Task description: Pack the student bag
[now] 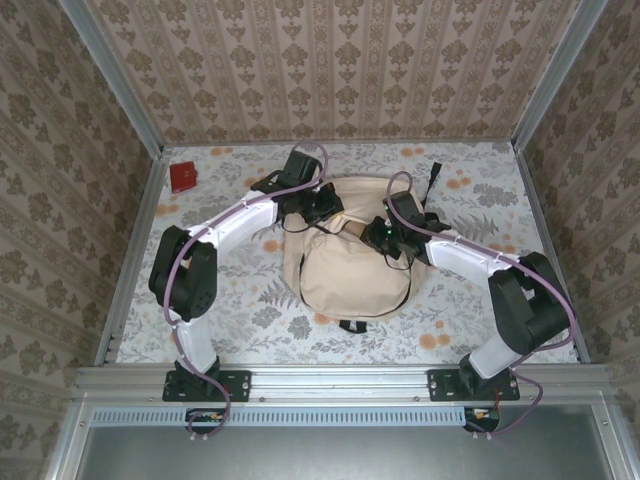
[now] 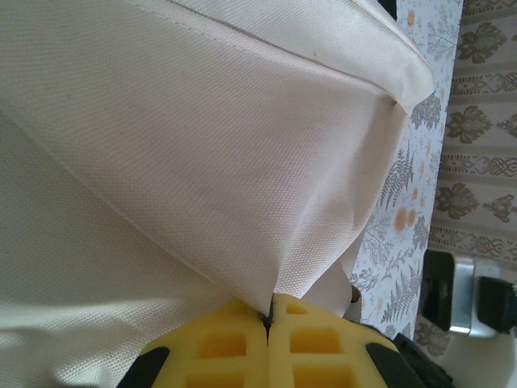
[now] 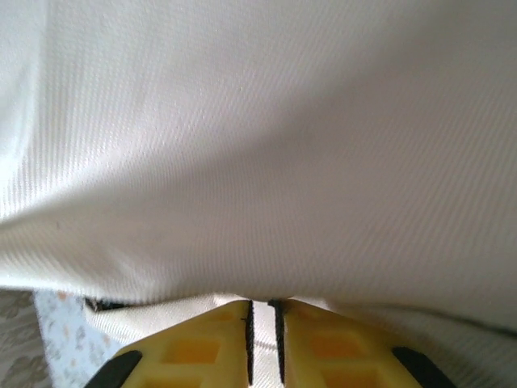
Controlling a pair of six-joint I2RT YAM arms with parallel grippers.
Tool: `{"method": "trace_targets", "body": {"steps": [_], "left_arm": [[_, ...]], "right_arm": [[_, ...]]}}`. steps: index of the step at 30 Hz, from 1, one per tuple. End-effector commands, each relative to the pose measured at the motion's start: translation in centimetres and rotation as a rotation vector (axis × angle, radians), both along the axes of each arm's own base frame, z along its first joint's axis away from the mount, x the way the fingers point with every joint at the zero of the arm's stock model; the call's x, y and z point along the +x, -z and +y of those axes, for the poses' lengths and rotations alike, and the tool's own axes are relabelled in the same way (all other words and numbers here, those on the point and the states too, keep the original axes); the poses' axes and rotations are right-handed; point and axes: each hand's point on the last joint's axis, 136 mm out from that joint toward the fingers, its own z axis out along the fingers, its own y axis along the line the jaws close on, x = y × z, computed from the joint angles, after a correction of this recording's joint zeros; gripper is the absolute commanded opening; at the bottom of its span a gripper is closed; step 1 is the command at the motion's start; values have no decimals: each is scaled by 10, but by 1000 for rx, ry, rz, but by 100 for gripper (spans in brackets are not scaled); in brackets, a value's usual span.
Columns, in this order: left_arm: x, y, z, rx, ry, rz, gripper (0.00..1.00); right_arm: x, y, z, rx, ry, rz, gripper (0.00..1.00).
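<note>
Top external shows the bag (image 1: 350,270) mid-worktop (image 1: 250,320), soft, limp and probably light. The left claw (image 2: 269,314) is clamped on a fabric fold at its upper middle, and the right claw (image 3: 263,307) pinches cloth on its right. Seams or straps should grip better than slack cloth.

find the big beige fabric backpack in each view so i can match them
top external: beige fabric backpack mid-table, between the arms.
left wrist: upper left, fold pinched in left tool.
right wrist: across the top, above right tool.
shared landmark: floral table cover.
</note>
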Motion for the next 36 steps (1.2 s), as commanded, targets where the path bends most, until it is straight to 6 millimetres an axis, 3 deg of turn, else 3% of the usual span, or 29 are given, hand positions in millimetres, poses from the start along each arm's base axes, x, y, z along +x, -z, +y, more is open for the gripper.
{"method": "trace_targets", "body": {"steps": [1,9,17,23,26,30,33,36], "left_arm": [[-5,-26,3,-35,33,-51,0],[-7,-22,2,-35,42,-41,0],[-6,-22,1,-39,47,-37,0],[-5,-26,-5,-46,54,-45,0],[-4,-25,-1,-31,45,-47,2],[-3,-31,11,0,36,-63,32],[2,-39,30,28,17,-91,50],[14,-42,65,89,-44,-122,61]], "right_arm": [[26,-10,-10,-80,52,-98,13],[49,-14,-5,-73,73,-182,8],[53,-33,-2,-132,-19,-355,3],[59,-27,5,-166,-92,-403,2],[55,-33,1,-179,-90,-401,4],[35,-51,-3,-167,-114,-384,17],[13,-57,-6,-146,-147,-341,37],[-8,-56,-12,-139,-172,-298,61]]}}
